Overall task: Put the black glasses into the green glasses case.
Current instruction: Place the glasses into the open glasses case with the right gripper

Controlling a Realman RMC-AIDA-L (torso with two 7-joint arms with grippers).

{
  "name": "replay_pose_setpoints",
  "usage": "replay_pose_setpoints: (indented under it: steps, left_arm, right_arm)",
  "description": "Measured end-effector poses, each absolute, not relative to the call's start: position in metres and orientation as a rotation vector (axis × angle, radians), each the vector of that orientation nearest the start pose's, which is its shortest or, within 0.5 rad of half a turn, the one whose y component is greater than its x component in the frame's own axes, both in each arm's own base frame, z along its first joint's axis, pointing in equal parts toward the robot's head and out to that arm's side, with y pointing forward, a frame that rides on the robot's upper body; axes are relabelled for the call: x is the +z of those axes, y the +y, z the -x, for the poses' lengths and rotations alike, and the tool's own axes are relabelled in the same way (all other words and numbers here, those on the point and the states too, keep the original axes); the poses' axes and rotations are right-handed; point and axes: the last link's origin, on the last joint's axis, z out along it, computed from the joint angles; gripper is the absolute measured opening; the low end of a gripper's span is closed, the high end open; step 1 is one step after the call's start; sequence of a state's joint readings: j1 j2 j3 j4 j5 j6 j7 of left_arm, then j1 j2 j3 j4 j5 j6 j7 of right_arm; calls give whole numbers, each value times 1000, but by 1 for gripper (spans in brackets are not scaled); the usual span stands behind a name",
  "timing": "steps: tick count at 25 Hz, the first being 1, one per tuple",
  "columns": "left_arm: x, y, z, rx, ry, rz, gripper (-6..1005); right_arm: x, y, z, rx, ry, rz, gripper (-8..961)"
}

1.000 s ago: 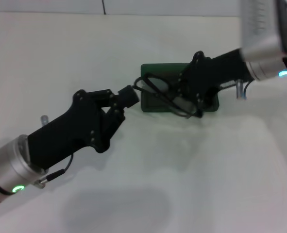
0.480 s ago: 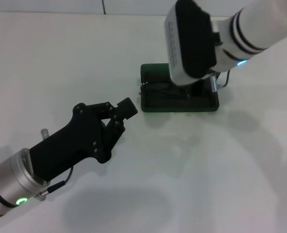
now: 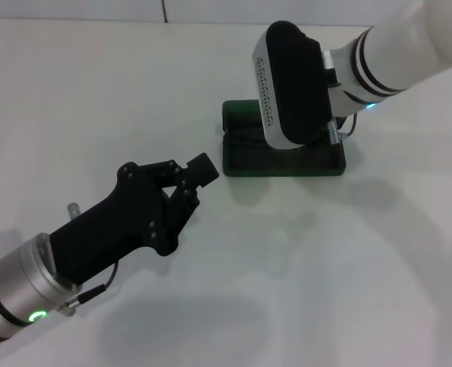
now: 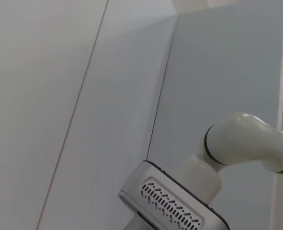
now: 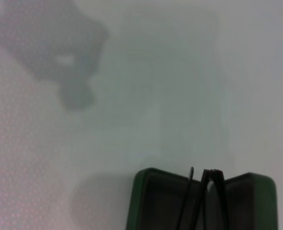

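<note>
Green glasses case (image 3: 285, 159): a dark green, rounded-corner hard case, lying open on the white table (image 3: 95, 92); the right wrist view looks straight into its dark lining (image 5: 160, 201).

Black glasses (image 5: 202, 196): inside the open case; in the right wrist view, thin black wire parts stand up near the middle of the tray, slim and gently curved. From the head view only a few thin dark lines show at the case's left end (image 3: 245, 138).

Right arm: its blocky white-and-black wrist housing (image 3: 291, 84), with a row of slotted vents, hangs right over the case and covers much of it.

Right gripper: tucked beneath that housing, so I cannot tell how its fingers stand.

Left gripper (image 3: 203, 170): chunky matte black, angled up toward the case's left end but apart from it, holding nothing; the 2 fingertips look pressed close together.

Left arm: a silver cuff with a green light (image 3: 31, 316) at the lower left.

Table: smooth, plain white, with soft grey shadows.
</note>
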State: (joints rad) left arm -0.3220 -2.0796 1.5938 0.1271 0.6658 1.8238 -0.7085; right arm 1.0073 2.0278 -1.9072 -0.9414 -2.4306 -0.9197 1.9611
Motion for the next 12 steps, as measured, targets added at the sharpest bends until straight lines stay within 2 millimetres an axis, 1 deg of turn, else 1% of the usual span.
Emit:
replay_pose_setpoints:
  steps: [12]
  left_arm:
    - [-42,226,260,-1472,-443,2278,65]
  right_arm:
    - [-103,410,-84,-652,-681,2633,78]
